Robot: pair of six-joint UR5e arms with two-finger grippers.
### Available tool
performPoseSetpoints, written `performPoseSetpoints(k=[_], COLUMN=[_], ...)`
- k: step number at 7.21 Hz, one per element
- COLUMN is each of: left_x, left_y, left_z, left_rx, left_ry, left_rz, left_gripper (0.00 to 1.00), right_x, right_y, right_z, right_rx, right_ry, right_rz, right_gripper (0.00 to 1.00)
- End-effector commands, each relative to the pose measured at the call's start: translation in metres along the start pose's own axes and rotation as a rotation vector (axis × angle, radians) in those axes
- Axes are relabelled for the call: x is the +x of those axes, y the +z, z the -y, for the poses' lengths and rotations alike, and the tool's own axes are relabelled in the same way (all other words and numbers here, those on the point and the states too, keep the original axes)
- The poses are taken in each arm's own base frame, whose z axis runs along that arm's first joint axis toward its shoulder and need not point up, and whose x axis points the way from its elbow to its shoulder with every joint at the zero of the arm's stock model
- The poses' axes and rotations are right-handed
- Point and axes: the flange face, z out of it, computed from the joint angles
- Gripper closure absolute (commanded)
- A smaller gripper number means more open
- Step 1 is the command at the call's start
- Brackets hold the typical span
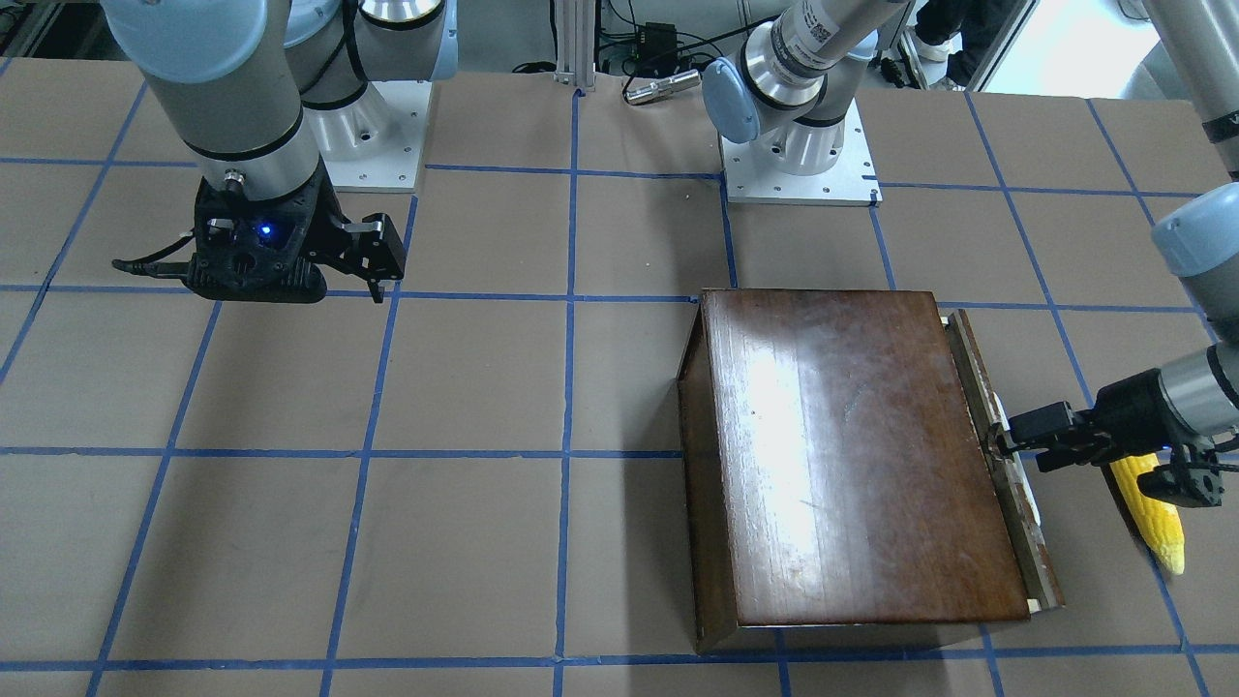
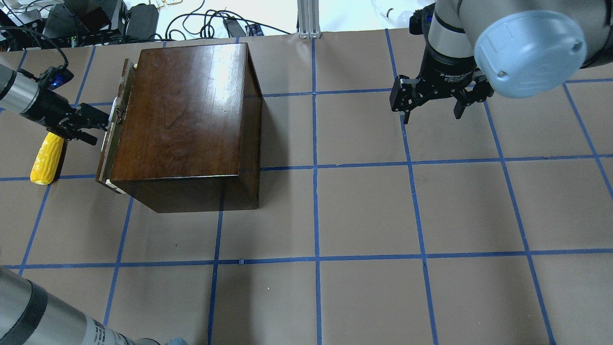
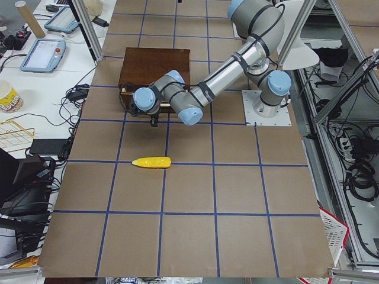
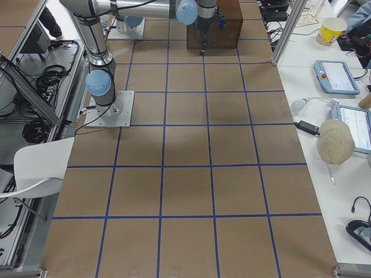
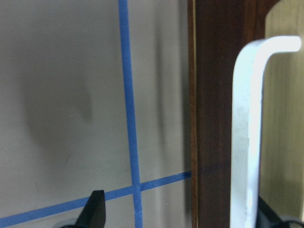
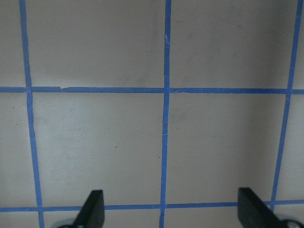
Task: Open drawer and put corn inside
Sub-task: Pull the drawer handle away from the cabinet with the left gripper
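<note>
The glossy dark-brown box [image 1: 852, 455] stands on the table, and it also shows in the overhead view [image 2: 187, 115]. Its drawer's worn front panel [image 1: 1007, 484] faces my left arm and sits a sliver out from the box. My left gripper [image 1: 1002, 440] is at that panel, open. In the left wrist view the white handle [image 5: 247, 142] lies between the fingers [image 5: 97, 209]. The yellow corn [image 1: 1152, 513] lies on the table just beyond the drawer front, partly under my left wrist; it also shows in the overhead view [image 2: 47, 158]. My right gripper [image 2: 431, 112] hangs open and empty, far from the box.
The table is brown, with a grid of blue tape [image 2: 314, 167]. The two arm bases [image 1: 799, 165] stand at the robot's edge. Cables and electronics [image 2: 139, 19] lie past the far edge behind the box.
</note>
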Motion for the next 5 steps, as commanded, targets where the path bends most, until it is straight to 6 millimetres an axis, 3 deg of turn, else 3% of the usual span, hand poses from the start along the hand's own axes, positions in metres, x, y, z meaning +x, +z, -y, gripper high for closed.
performPoseSetpoints(k=[1, 5], left_x=[-0.0037, -0.0105], left_y=[-0.0016, -0.0089], left_z=[-0.0009, 0.0071], left_rx=[-0.007, 0.004], left_ry=[0.000, 0.022], left_rz=[0.018, 0.053], left_gripper=[0.00, 0.00], right_x=[0.0000, 0.0000], right_y=[0.0000, 0.0000], right_z=[0.0000, 0.0000], right_rx=[0.000, 0.000], right_ry=[0.000, 0.000], right_rz=[0.000, 0.000], right_gripper=[0.00, 0.00])
